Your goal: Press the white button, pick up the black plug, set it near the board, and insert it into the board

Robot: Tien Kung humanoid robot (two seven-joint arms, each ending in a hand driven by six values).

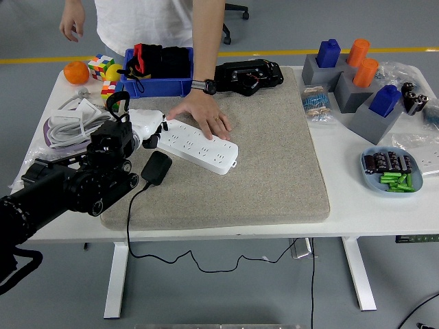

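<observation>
Hovering my left hand [152, 130] at the board's [199, 144] left end, fingers unreadable; black plug [156, 168] lies just below.

blue bin [159, 86] at mat's far-left corner | orange [76, 72] left of bin | grey mat [274, 151] mid-table | blue plate [391, 185] right of mat | grey blocks [357, 89] beyond plate

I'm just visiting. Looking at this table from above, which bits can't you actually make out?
- Head view: the left hand fingers sit at the power strip's end; the white button is not discernible there.
- A person's hand covers part of the strip's far edge.
- The blue bin's dark contents are too jumbled to identify.
- The right arm is out of frame.
</observation>
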